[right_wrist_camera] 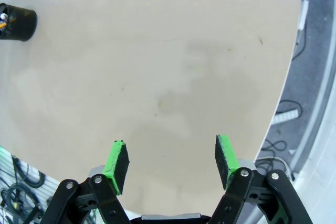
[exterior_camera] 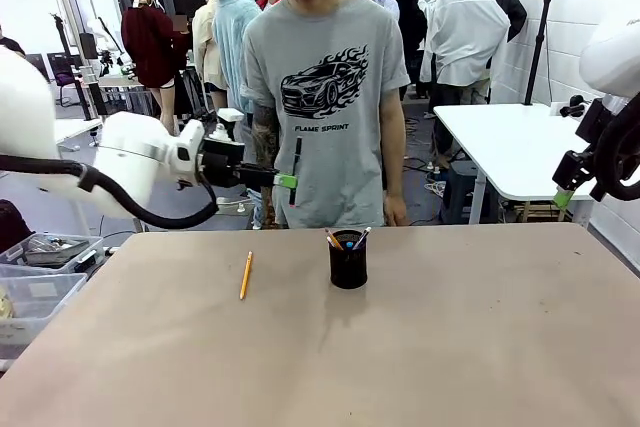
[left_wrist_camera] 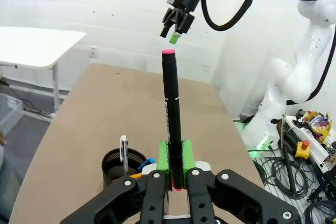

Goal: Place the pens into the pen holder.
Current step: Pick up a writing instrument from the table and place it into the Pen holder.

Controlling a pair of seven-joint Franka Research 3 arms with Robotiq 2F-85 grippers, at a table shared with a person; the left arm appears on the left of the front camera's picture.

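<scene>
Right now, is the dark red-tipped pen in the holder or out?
Out. The left end effector is shut on the dark pen, in the air, apart from the pen holder.

Brown table (exterior_camera: 450,347), grey-shirted person (exterior_camera: 325,97) beyond it, white table (exterior_camera: 500,142) right, clear bins (exterior_camera: 30,292) left

Light: you have bright, even indoor light | Shadows: soft and faint in front of the pen holder (exterior_camera: 348,265) | Focus: sharp throughout | Edges: your wrist views bow

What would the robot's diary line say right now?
left gripper: shut on dark pen; right gripper: open, empty; pen holder: pens inside; pencil: on table
</scene>
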